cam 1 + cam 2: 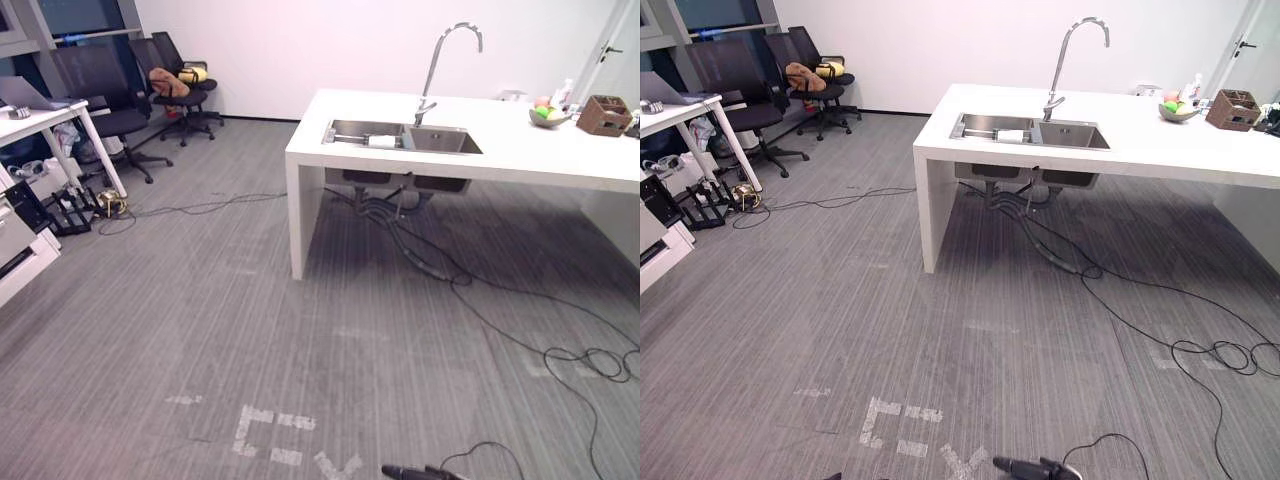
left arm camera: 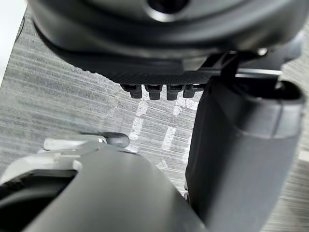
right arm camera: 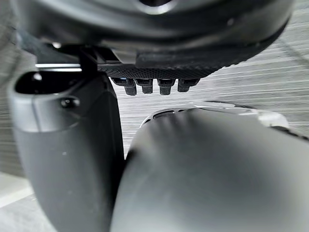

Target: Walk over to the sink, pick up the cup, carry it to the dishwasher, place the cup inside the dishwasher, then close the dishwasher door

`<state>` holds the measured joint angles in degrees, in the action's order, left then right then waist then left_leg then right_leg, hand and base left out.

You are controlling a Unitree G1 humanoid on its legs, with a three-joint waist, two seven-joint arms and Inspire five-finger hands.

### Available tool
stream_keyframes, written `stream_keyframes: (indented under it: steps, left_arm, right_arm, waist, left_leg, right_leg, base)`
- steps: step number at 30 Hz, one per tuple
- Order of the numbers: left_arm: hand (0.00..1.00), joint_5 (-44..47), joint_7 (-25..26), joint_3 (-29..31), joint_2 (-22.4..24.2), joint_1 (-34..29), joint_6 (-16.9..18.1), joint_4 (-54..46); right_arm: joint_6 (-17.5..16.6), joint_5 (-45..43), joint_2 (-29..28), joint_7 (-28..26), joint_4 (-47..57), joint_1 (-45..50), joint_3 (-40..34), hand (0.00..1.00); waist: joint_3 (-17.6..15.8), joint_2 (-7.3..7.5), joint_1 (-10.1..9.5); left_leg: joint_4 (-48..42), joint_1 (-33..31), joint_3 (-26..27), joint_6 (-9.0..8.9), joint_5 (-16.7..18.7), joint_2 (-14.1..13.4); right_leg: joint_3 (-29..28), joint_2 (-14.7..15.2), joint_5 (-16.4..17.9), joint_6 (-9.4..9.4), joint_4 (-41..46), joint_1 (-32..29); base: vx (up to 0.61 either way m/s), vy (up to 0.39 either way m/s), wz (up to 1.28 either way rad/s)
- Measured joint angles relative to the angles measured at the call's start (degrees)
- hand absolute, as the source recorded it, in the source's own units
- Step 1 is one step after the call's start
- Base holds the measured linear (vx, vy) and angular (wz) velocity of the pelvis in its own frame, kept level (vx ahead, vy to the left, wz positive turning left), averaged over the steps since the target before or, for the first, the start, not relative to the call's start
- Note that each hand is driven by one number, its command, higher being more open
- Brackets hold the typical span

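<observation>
Head views: white island counter (image 1: 520, 150) stands well ahead across grey carpet (image 1: 200, 330), to the right of centre. A steel double sink (image 1: 445, 141) is set into its near left end, and a tall curved faucet (image 1: 436, 65) rises behind the basins. A small white item (image 1: 382, 141) lies at the divider between the two basins; too small to tell whether it is the cup. Farther right on the counter are a bowl of fruit (image 1: 549, 116) and a brown basket (image 1: 604, 115), near each other but apart. Dark cables (image 1: 480, 300) run from under the sink across the floor to the right. White tape marks (image 1: 265, 425) are on the carpet close in. Far left: black office chairs (image 1: 100, 85) and a white desk (image 1: 50, 115) with a laptop (image 1: 25, 93) on it. Left wrist view: left hand (image 2: 145, 67) hangs over the carpet, fingers (image 2: 152, 91) in an even relaxed row, nothing in them. Right wrist view: right hand (image 3: 159, 65) likewise, fingers (image 3: 145, 86) relaxed and empty.
</observation>
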<state>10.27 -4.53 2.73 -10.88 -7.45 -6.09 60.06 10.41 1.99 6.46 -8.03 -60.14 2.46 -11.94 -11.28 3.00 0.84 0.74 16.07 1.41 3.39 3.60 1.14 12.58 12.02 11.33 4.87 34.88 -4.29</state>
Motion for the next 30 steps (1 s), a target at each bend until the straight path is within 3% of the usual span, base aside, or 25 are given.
stream_keyframes:
  steps: [3,5,6,8,9,10,11,12,13,16,17,18,19,20,21,22,23,24,26,27,28,29,30]
  left_arm:
    - [1.0,-0.2,0.4,3.0,0.7,0.8,-1.7,0.0]
    - [1.0,-1.0,0.9,6.0,1.4,1.4,-2.7,0.0]
    - [1.0,-1.3,1.1,6.9,1.6,1.5,-3.0,0.0]
    - [1.0,-2.4,2.4,9.3,2.3,1.5,-4.0,-0.4]
    - [1.0,-2.5,2.5,9.5,2.4,1.4,-4.1,-0.7]
    - [1.0,-2.8,3.2,9.8,3.1,1.1,-3.9,-0.8]
    - [1.0,-3.3,3.4,10.0,4.3,0.2,-3.6,-0.9]
    - [1.0,-3.4,3.4,10.3,4.9,0.0,-3.3,-1.0]
    - [1.0,-3.5,3.5,11.0,5.9,-0.1,-2.8,-1.2]
    - [1.0,-3.5,3.5,10.8,6.0,0.1,-0.6,-1.3]
    - [1.0,-4.6,3.8,9.7,6.5,0.2,1.9,-2.0]
    - [1.0,-7.3,5.1,8.8,6.6,0.1,4.2,-3.9]
    - [1.0,-9.4,7.7,6.9,6.4,0.2,5.9,-8.6]
    - [1.0,-9.9,8.9,5.7,6.4,0.3,6.6,-11.7]
    - [1.0,-11.1,11.2,2.9,6.4,1.3,8.6,-17.8]
    - [1.0,-11.9,13.4,0.3,6.3,4.3,10.8,-21.6]
    - [1.0,-12.4,14.5,-0.5,6.3,6.1,11.9,-22.4]
    - [1.0,-16.1,20.4,-2.4,6.5,10.1,15.8,-24.9]
    - [1.0,-17.9,24.5,-3.6,7.1,10.2,17.9,-28.8]
    - [1.0,-20.2,28.9,-5.0,7.2,9.9,19.7,-33.1]
    - [1.0,-22.7,32.5,-5.1,6.6,11.2,21.1,-36.2]
    - [1.0,-23.7,33.8,-5.1,7.0,12.1,21.4,-38.1]
    - [1.0,-25.0,35.5,-5.0,7.4,12.6,21.6,-43.6]
  right_arm:
    - [-0.6,-1.9,-0.1,-1.1,0.2,0.0,-1.4,1.0]
    - [-0.7,-2.2,-0.6,-2.1,1.3,0.2,-3.2,1.0]
    - [-0.7,-2.2,-0.8,-2.4,1.8,0.3,-3.6,1.0]
    - [-0.7,-2.0,-1.2,-3.1,4.3,1.2,-3.7,1.0]
    - [-0.7,-1.9,-1.4,-3.2,4.9,1.6,-3.8,1.0]
    - [-0.7,-1.8,-1.5,-3.8,6.0,2.0,-4.3,1.0]
    - [-0.7,-1.4,-1.2,-4.6,6.2,2.0,-5.2,1.0]
    - [-0.7,-0.3,-0.8,-4.7,6.1,1.7,-5.4,1.0]
    - [-0.4,0.5,-0.2,-4.2,5.2,1.1,-5.5,1.0]
    - [0.8,-0.7,0.7,-3.2,3.0,0.8,-5.4,1.0]
    - [1.5,-1.3,1.6,-1.9,2.0,0.5,-4.6,1.0]
    - [2.1,-2.6,2.0,-0.5,0.9,0.2,-3.7,1.0]
    - [2.6,-3.6,2.0,0.6,-0.1,0.0,-2.5,1.0]
    - [3.1,-4.4,2.0,1.0,-0.4,-0.2,-1.9,1.0]
    - [4.1,-5.2,2.4,1.4,-0.4,-0.9,-1.0,1.0]
    - [4.6,-5.3,2.4,1.6,-0.8,-2.2,-1.0,1.0]
    - [4.8,-5.3,2.6,1.6,-1.1,-2.9,-1.0,1.0]
    - [5.3,-5.2,2.6,1.4,-1.4,-4.2,-1.0,1.0]
    - [5.4,-5.2,2.8,1.0,-1.3,-4.2,-1.1,1.0]
    - [5.5,-4.8,2.6,0.4,-1.9,-3.6,-1.0,1.0]
    - [5.6,-4.4,1.4,0.0,-2.6,-3.9,-1.1,1.0]
    - [5.7,-3.9,1.6,-0.4,-2.7,-4.1,-1.2,1.0]
    - [5.9,-3.0,1.8,-0.6,-3.2,-4.2,-1.4,1.0]
  waist:
    - [-0.3,-0.51,0.17]
    - [-0.8,-0.64,0.23]
    - [-1.1,-0.69,0.25]
    - [-1.2,-0.74,0.31]
    - [-1.2,-0.73,0.25]
    - [-0.9,-1.45,0.66]
    - [0.2,-2.28,1.33]
    - [1.1,-3.79,1.06]
    - [1.7,-4.98,1.12]
    - [1.6,-6.0,1.82]
    - [1.2,-6.76,1.54]
    - [0.7,-7.36,1.35]
    - [-0.3,-5.83,0.91]
    - [-0.5,-5.53,0.59]
    - [-1.2,-4.3,-0.51]
    - [-1.5,-4.23,-1.57]
    - [-1.8,-4.21,-1.78]
    - [-2.7,-4.24,-1.69]
    - [-2.3,-6.17,-1.98]
    - [-2.1,-7.29,-2.44]
    - [-1.9,-5.58,-2.02]
    - [-1.7,-5.14,-1.73]
    - [-2.0,-5.71,-1.47]
  left_leg:
    - [-3.4,-1.9,-0.3,-1.16,2.9,-2.1]
    - [-7.9,-3.1,-0.5,-2.84,7.3,-4.2]
    - [-9.2,-3.0,-0.5,-3.36,8.6,-4.7]
    - [-13.3,-1.4,-0.9,-5.85,14.4,-6.7]
    - [-13.7,-0.6,-1.1,-6.52,15.7,-7.2]
    - [-13.4,1.4,-1.8,-6.76,17.9,-8.9]
    - [-12.7,3.2,-2.9,-5.56,18.5,-10.8]
    - [-15.7,2.5,-3.6,-6.37,17.8,-11.4]
    - [-23.1,-0.7,-4.0,-5.8,16.2,-12.4]
    - [-40.9,-6.9,-6.2,-10.33,4.2,-14.1]
    - [-51.5,-10.7,-4.8,-11.1,3.4,-16.0]
    - [-57.9,-12.8,-3.6,-10.46,6.0,-16.1]
    - [-61.9,-15.5,-2.0,-9.91,9.5,-13.9]
    - [-62.6,-17.4,-1.1,-9.15,11.3,-12.4]
    - [-62.7,-22.7,1.4,-5.75,14.1,-9.5]
    - [-59.7,-29.1,4.3,-3.32,15.6,-7.2]
    - [-56.8,-31.6,5.6,-2.84,15.7,-6.5]
    - [-39.6,-35.9,8.7,-3.19,11.6,-5.3]
    - [-21.5,-34.4,8.6,-5.26,3.4,-5.5]
    - [-19.7,-33.3,8.9,-2.27,-9.3,-7.3]
    - [-24.5,-35.0,9.8,-0.38,-6.4,-5.6]
    - [-26.6,-36.0,9.6,0.13,-4.6,-5.2]
    - [-29.8,-37.8,9.7,0.93,-1.6,-4.6]
  right_leg:
    - [0.2,-1.9,-1.2,0.5,-10.0,-3.1]
    - [-0.6,-3.1,-5.6,1.03,-19.0,-5.2]
    - [-0.7,-3.1,-6.1,1.03,-19.7,-5.7]
    - [-1.5,-2.5,-6.5,0.7,-17.5,-7.3]
    - [-1.4,-2.2,-6.4,0.36,-16.0,-7.4]
    - [0.1,-2.3,-8.3,-1.12,-10.6,-8.2]
    - [1.7,-3.8,-5.0,-3.43,-6.5,-8.9]
    - [2.0,-4.8,-2.9,-4.54,-5.3,-9.2]
    - [2.6,-6.3,-0.5,-5.46,-4.6,-8.3]
    - [3.7,-9.0,2.7,-7.08,-7.9,-1.5]
    - [3.5,-11.7,2.6,-7.36,-12.9,3.6]
    - [3.1,-13.0,2.2,-7.67,-16.9,8.5]
    - [2.2,-13.2,2.1,-7.66,-21.5,14.0]
    - [1.3,-12.8,1.9,-7.64,-23.2,16.2]
    - [-0.5,-12.1,1.7,-7.38,-26.2,18.9]
    - [-2.5,-11.0,1.7,-7.36,-27.7,20.5]
    - [-3.4,-10.5,1.7,-7.35,-27.8,21.1]
    - [-6.6,-8.7,2.1,-6.63,-27.5,24.1]
    - [-9.2,-9.3,3.6,-4.4,-27.0,26.3]
    - [-14.7,-10.0,6.3,-4.02,-28.0,29.3]
    - [-17.5,-9.3,7.7,-4.99,-28.1,29.5]
    - [-17.3,-9.3,7.4,-5.28,-27.8,29.2]
    - [-17.3,-8.6,6.7,-5.88,-26.5,28.1]
  base:
    - [0.15,-0.077,0.01]
    - [0.28,-0.163,-0.06]
    - [0.35,-0.23,-0.05]
    - [0.51,-0.371,0.05]
    - [0.61,-0.437,0.25]
    - [0.58,-0.381,0.4]
    - [0.61,-0.369,0.32]
    - [0.65,-0.36,0.12]
    - [0.66,-0.352,-0.05]
    - [0.71,-0.326,-0.01]
    - [0.52,-0.18,-0.12]
    - [0.74,-0.225,-0.19]
    - [0.49,-0.139,-0.2]
    - [0.67,-0.134,-0.43]
    - [0.51,-0.01,-0.65]
    - [0.61,0.009,-0.72]
    - [0.64,0.142,-0.96]
    - [0.57,0.165,-0.88]
    - [0.56,0.213,-0.96]
    - [0.58,0.284,-0.81]
    - [0.54,0.256,-0.49]
    - [0.46,0.203,0.01]
    - [0.48,0.19,0.15]
